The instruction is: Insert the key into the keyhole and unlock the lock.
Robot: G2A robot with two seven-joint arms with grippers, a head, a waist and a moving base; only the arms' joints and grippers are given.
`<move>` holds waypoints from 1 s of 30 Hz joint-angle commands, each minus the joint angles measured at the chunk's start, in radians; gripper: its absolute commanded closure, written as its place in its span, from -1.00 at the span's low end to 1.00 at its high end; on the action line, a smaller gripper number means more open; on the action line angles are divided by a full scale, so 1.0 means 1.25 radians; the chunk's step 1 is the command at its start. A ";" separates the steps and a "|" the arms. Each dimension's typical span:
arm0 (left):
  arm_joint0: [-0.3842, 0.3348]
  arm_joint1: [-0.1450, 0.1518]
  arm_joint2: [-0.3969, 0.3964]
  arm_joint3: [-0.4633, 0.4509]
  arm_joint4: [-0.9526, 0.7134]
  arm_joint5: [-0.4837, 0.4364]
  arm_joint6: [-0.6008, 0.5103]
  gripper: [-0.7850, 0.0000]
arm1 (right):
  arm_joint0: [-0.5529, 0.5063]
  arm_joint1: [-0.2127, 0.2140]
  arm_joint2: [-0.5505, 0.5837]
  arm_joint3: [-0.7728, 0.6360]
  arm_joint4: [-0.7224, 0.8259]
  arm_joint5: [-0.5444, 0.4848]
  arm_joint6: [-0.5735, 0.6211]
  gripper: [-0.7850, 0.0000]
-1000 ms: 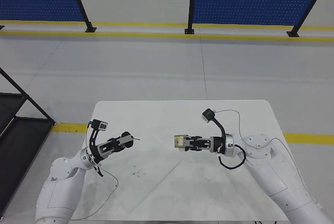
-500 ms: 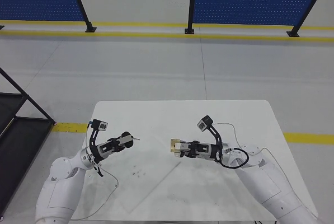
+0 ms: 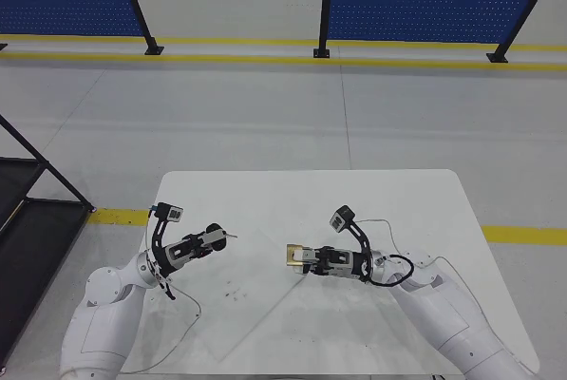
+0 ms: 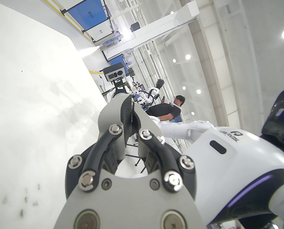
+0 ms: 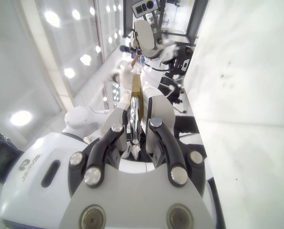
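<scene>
Two grippers, both closed on objects. The right gripper (image 3: 308, 256) clamps the lock (image 3: 293, 255) by its shackle (image 5: 134, 117), brass body projecting forward. The left gripper (image 3: 217, 236) pinches the key (image 3: 229, 231), well apart from the lock.

We look down on the table (image 3: 378, 199) from above; wrist cameras, close behind left gripper (image 4: 131, 102) and right gripper (image 5: 136, 96), face each other.

The left gripper (image 3: 222, 232) is over the left part of the white rectangular table (image 3: 264, 195), clamping the small thin metal key (image 3: 230, 229). The right gripper (image 3: 307, 256) is right of centre and nearer, holding the brass padlock (image 3: 292, 254), which faces the key but is apart from it. A black metal rack (image 3: 17, 247) stands on the floor left of the table.
</scene>
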State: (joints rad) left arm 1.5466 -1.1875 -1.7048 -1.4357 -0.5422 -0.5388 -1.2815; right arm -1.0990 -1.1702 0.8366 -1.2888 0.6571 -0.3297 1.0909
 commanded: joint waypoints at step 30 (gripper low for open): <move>0.133 -0.001 0.062 -0.120 0.098 0.040 0.196 1.00 | -0.002 -0.004 -0.001 -0.003 -0.020 -0.017 -0.004 1.00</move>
State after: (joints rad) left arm 1.7073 -1.1888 -1.6323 -1.5787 -0.4243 -0.4963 -1.0516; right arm -1.1017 -1.1754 0.8354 -1.2926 0.6325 -0.3504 1.0860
